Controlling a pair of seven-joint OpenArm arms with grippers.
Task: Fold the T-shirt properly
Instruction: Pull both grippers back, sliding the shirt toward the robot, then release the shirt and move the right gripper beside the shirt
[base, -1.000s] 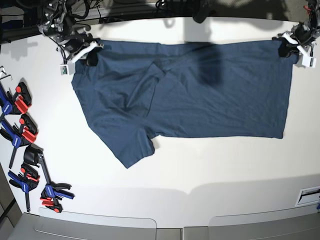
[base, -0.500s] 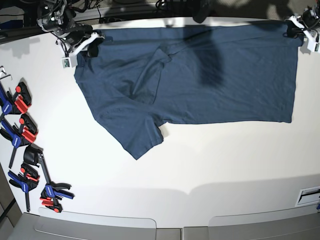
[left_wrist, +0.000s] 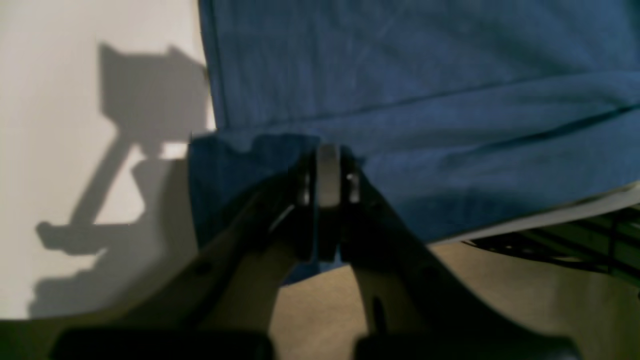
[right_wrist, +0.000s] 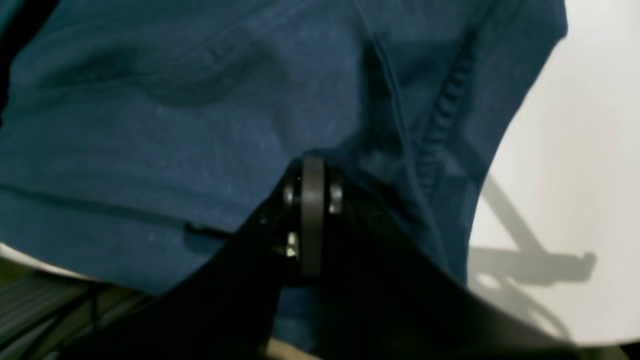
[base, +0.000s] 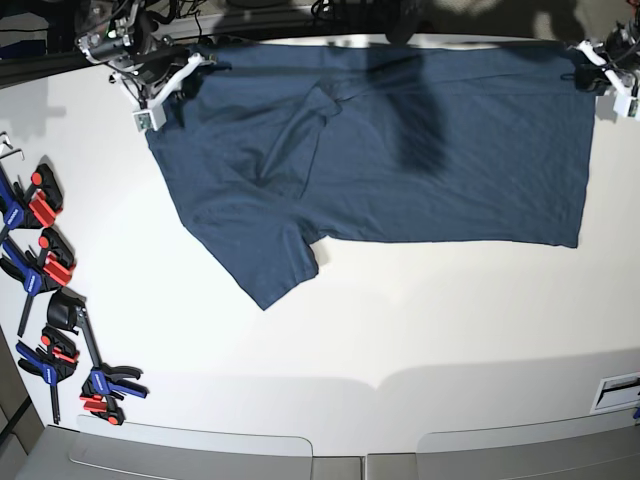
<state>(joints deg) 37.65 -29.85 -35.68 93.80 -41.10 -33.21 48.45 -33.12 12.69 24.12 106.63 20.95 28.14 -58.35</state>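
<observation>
At the far edge of the white table (base: 400, 320): one plain dark navy-blue short-sleeved cotton T-shirt (base: 400, 150), spread wide and mostly flat, its upper border running along the table's far rim between the two grippers.

Right gripper (base: 190, 68), black with white finger parts, at the base view's upper left: fingers pressed together on the shirt's corner there, cloth bunched just beside the tips. Wrist view confirms: right gripper (right_wrist: 311, 170) with jaws closed flat, blue fabric caught between them; a ribbed seam (right_wrist: 440, 120) runs just to one side of the tips, and bare table (right_wrist: 565, 175) shows beyond the cloth edge.

Left gripper (base: 590, 72), same make, at the base view's upper right: fingers closed on the opposite corner of the shirt. Wrist view: left gripper (left_wrist: 327, 170) with jaws together, a fold of navy cloth (left_wrist: 425, 100) pinched between them and draping over the table edge beside the tips; the hem edge (left_wrist: 212, 75) runs away from the fingers, with white table (left_wrist: 75, 150) and the arm's shadow beyond it.

One sleeve (base: 270, 265) lies flat, well apart from both grippers, pointing toward the near side. A loose diagonal fold (base: 305, 135) sits near the right gripper.

Also present: several red-blue-black bar clamps (base: 45, 270), grouped along the table's side, clear of the shirt.
</observation>
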